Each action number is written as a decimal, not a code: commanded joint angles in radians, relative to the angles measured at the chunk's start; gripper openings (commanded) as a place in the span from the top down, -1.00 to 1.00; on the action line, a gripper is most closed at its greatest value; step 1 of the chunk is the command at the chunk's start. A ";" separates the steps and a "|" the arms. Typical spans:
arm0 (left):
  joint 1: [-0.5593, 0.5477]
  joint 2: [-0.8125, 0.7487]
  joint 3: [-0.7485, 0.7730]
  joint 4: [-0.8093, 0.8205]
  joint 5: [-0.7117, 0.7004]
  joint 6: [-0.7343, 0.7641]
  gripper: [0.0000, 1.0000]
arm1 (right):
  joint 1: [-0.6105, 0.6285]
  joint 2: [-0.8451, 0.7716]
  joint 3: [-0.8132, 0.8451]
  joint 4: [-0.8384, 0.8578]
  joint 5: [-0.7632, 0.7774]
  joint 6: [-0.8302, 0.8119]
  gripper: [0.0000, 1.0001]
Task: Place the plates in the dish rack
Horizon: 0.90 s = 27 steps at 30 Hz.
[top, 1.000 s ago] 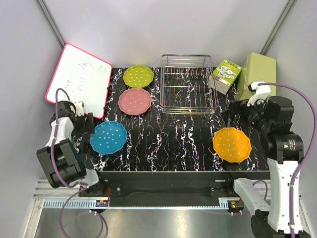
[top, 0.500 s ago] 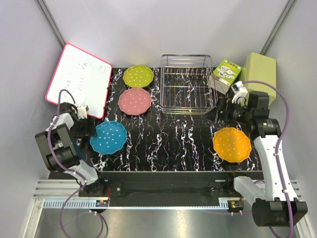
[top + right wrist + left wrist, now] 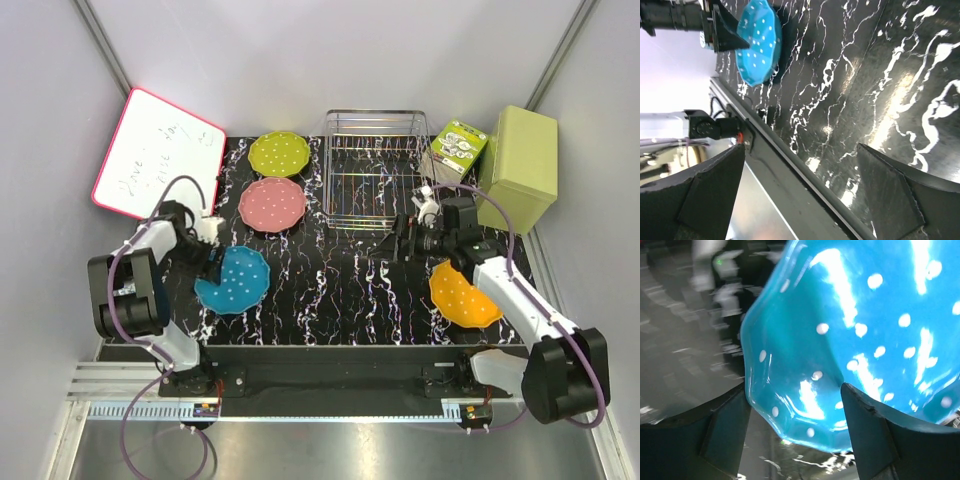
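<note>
Blue plate (image 3: 234, 280) newly within left tool (image 3: 207, 262)

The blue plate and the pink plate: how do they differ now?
The blue plate sits between the left hand's fingers at its left edge; the pink plate lies free, no hand near. The blue plate is nearer the arms, the pink plate beside the dish rack. Both are scalloped with white dots.
</note>
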 commanded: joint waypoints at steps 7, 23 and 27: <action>-0.261 -0.022 0.005 -0.118 0.072 -0.035 -0.51 | 0.192 0.024 -0.248 0.427 0.069 0.274 -0.99; -0.482 0.177 0.162 -0.101 0.330 -0.418 -0.33 | 0.296 0.267 -0.250 0.556 0.331 0.481 -0.99; -0.533 0.179 0.114 -0.063 0.342 -0.470 -0.32 | 0.345 0.306 -0.241 0.554 0.318 0.499 -1.00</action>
